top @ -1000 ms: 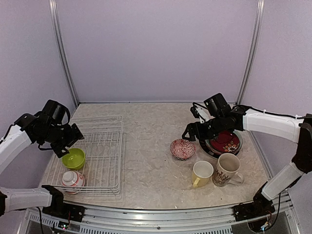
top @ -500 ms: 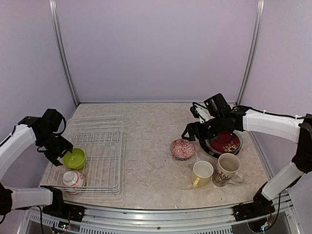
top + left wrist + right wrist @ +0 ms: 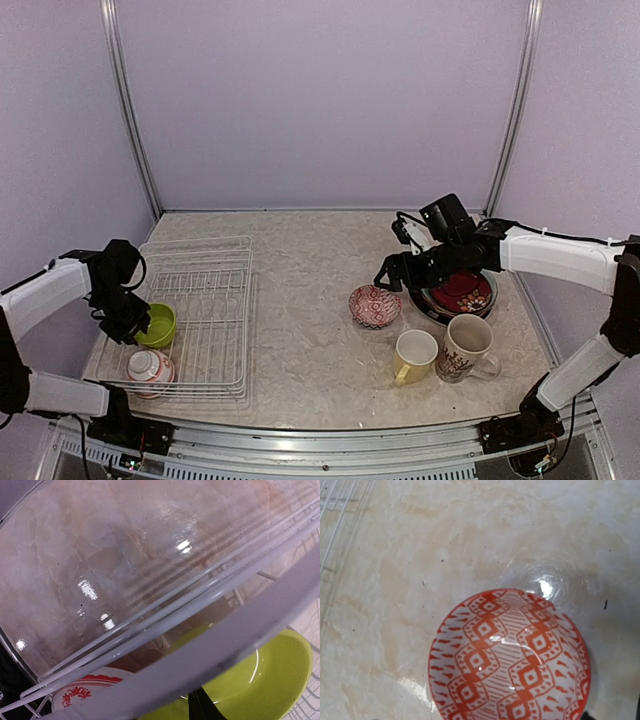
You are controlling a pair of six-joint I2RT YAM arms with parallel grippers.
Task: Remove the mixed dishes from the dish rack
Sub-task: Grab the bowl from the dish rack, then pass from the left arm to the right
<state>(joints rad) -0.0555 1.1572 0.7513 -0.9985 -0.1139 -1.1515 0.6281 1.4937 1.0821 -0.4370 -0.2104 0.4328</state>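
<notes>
The white wire dish rack (image 3: 215,290) lies at the left. It holds a lime-green bowl (image 3: 157,325) and, nearer me, a red-white patterned bowl (image 3: 150,368). My left gripper (image 3: 132,320) is down at the green bowl's left rim. In the left wrist view one dark fingertip (image 3: 200,706) sits inside the green bowl (image 3: 265,675); a blurred grey bar hides the other. My right gripper (image 3: 393,275) hangs open just above another red-white patterned bowl (image 3: 375,306) on the table, which shows in the lower middle of the right wrist view (image 3: 510,660).
At the right, a stack of plates (image 3: 462,292) topped by a dark red floral one lies under the right forearm. A yellow mug (image 3: 415,355) and a cream patterned mug (image 3: 466,347) stand in front of it. Rack wires (image 3: 200,587) cross the left wrist view.
My left gripper has come down and forward to the green bowl's rim, and its jaws have narrowed. The right arm and the dishes on the table have not moved.
</notes>
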